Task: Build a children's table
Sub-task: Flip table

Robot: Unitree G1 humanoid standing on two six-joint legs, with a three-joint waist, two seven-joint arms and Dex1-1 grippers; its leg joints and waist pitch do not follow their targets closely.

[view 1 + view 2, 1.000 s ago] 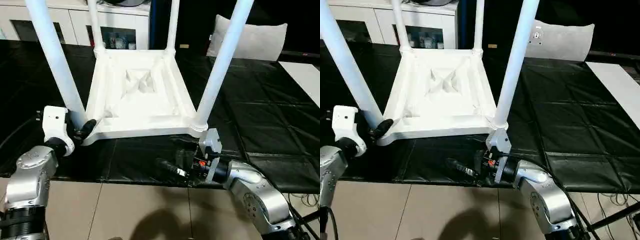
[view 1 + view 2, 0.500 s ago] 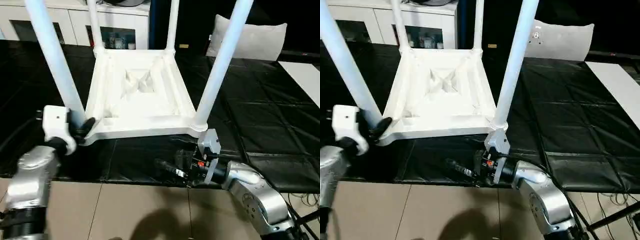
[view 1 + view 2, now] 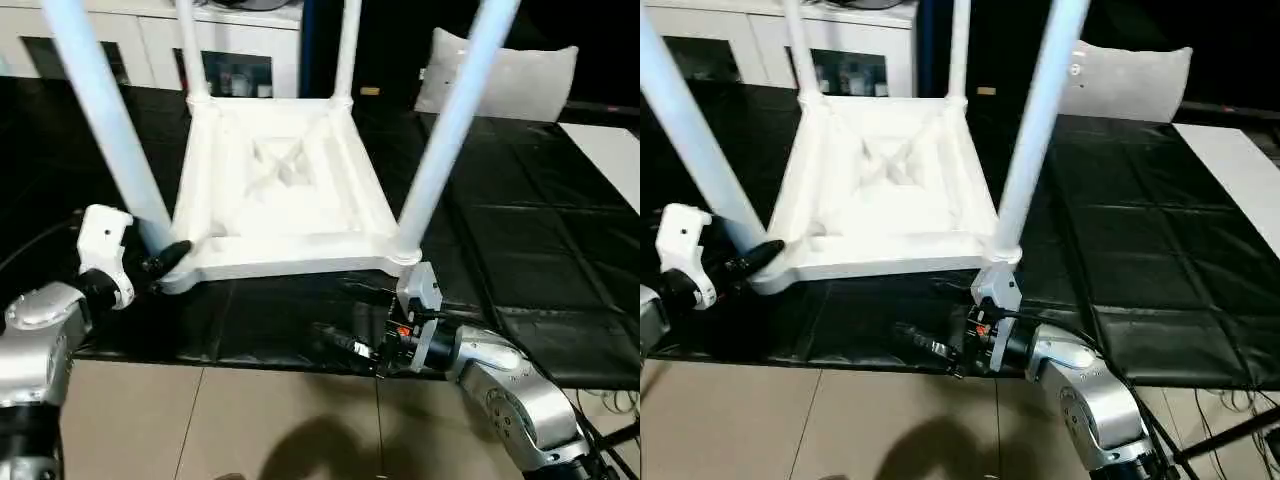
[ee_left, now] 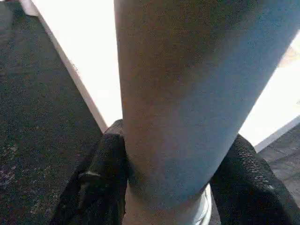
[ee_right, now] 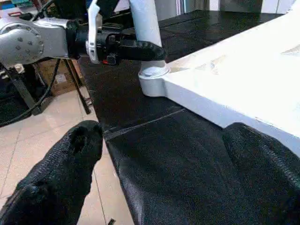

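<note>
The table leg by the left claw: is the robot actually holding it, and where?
Yes. The left claw has a finger on each side of the near-left leg, low down, just above its corner socket. The right claw holds nothing.

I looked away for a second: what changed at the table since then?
The left hand has closed in around the near-left leg at its base; its fingers now flank the tube. The right hand stayed open and still above the black mat. The tabletop kept its place.
</note>
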